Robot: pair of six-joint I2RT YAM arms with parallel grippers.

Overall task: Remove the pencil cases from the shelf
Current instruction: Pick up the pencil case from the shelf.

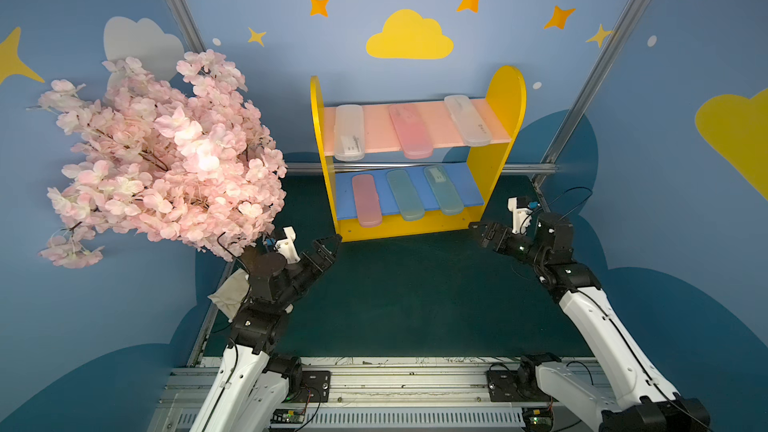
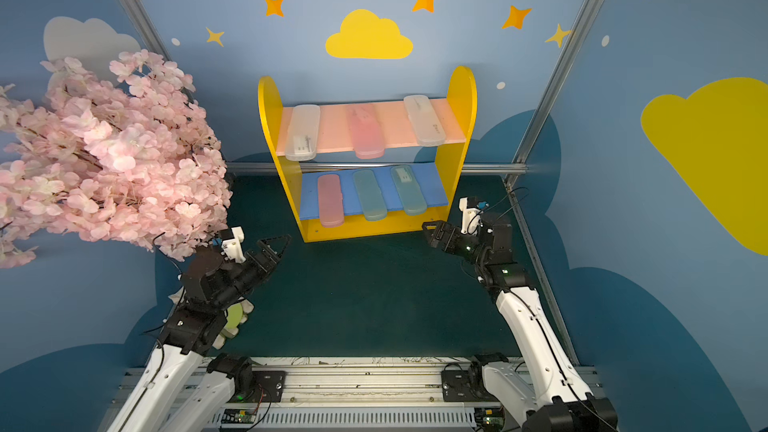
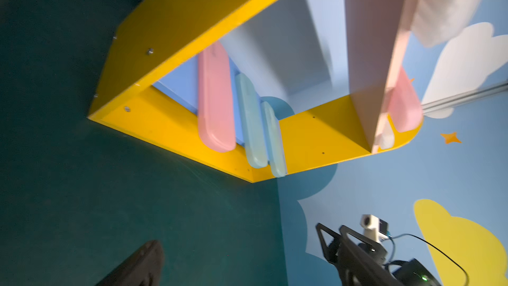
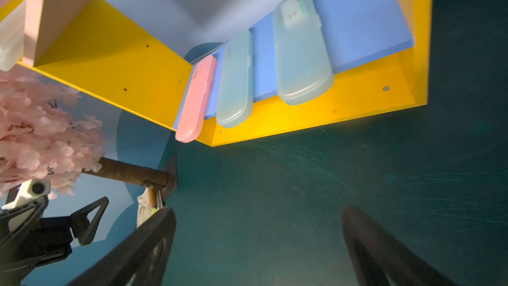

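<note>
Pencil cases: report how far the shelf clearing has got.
Done: nothing. All six pencil cases lie on the shelf, three on the pink board, three on the blue board. In hand: nothing; left gripper and right gripper are open and empty, in front of the shelf. Left: all six.

In both top views we look down from high above the near edge of the table [image 1: 415, 305] toward its far edge, taking in the whole shelf [image 1: 505, 93] from well back. Our two wrist views sit low and close before the shelf, rolled sideways, looking in from its opposite front corners. Both share its blue board [image 3: 178, 86].
</note>
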